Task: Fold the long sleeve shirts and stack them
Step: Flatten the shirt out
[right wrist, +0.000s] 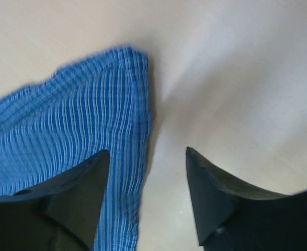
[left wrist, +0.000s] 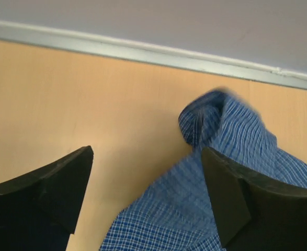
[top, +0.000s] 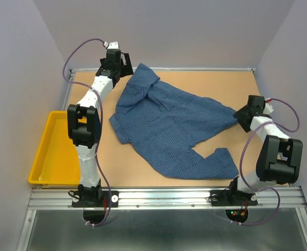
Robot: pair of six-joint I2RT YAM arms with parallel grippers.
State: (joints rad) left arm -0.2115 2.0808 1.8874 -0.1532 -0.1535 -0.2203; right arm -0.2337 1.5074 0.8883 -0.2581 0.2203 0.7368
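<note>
One blue finely checked long sleeve shirt [top: 169, 125] lies crumpled and spread across the middle of the table. My left gripper [top: 124, 64] is open above the shirt's far left corner; in the left wrist view [left wrist: 147, 157] a raised fold of the cloth [left wrist: 221, 123] lies between and beyond the fingers. My right gripper [top: 239, 116] is open at the shirt's right tip; in the right wrist view [right wrist: 148, 157] the edge of the cloth [right wrist: 90, 125] lies under the left finger, bare table under the right one. Neither holds anything.
A yellow tray [top: 53, 149] sits on the table's left end beside the left arm. The grey back wall rail [left wrist: 143, 49] runs just beyond the left gripper. Walls close in the table on left, right and back.
</note>
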